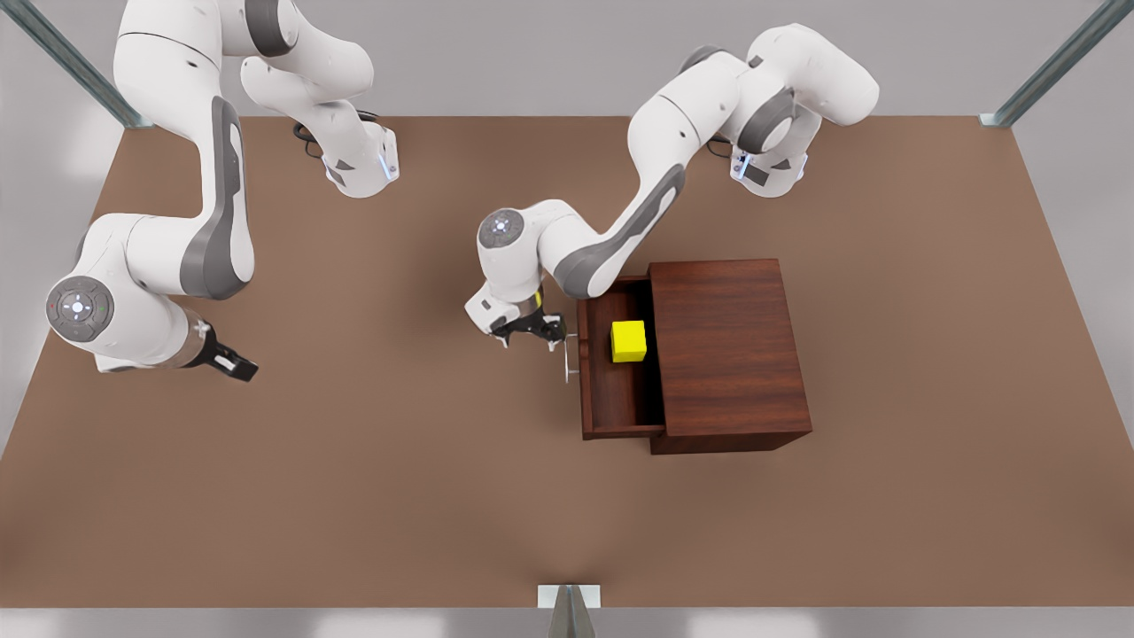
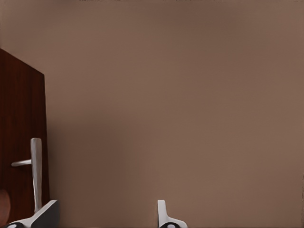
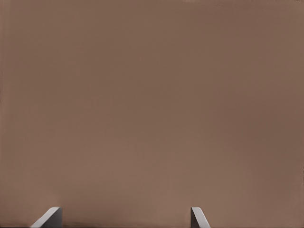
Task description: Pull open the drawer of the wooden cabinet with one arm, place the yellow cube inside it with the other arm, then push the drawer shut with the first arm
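One yellow cube [image 1: 629, 341] in one open drawer [image 1: 611, 403], two grippers apart.

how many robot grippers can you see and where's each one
2. The left gripper is at the handle of the open drawer, fingers open. The right gripper waits over bare table at the front view's left, open.

Bright yellow cube [image 1: 629, 341] in reddish-brown grained drawer [image 1: 611, 416], silver handle [image 1: 568, 357], brown table [image 1: 354, 487].

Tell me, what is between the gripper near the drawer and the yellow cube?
In the front view, the drawer's silver handle and its front panel sit between the left gripper and the yellow cube, which lies inside the open drawer.
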{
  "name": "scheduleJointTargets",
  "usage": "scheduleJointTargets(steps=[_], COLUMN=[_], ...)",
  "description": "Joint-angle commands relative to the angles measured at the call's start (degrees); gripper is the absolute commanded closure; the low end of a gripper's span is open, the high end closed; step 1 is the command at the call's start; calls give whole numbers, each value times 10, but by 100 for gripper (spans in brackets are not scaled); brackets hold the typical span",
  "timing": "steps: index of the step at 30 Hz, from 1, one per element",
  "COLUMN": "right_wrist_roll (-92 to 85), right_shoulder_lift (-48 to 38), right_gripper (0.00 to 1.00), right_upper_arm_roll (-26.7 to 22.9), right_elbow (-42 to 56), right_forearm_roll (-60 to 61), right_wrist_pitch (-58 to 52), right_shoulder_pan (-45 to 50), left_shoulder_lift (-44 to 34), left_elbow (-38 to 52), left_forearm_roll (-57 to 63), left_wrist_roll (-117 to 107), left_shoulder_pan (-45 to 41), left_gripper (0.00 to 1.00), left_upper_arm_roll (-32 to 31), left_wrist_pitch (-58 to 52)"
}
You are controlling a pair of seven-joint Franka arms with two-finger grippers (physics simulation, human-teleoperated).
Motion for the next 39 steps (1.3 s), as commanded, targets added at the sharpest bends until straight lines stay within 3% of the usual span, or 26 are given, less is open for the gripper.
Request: scheduleJointTargets(steps=[1, 39], right_wrist_roll=[-321, -312], right_shoulder_lift=[-1, 6], right_gripper=[0, 0], right_upper_arm_roll=[0, 1], right_elbow=[0, 1], right_forearm_roll=[2, 1], right_wrist_pitch=[-2, -1], right_shoulder_pan=[0, 0], left_shoulder_lift=[5, -19], left_elbow=[0, -72], left_forearm_roll=[19, 28], left_wrist_roll=[-261, 25], left_shoulder_pan=[0, 85], left_gripper=[0, 0], left_upper_arm_roll=[1, -4], left_wrist_pitch=[49, -46])
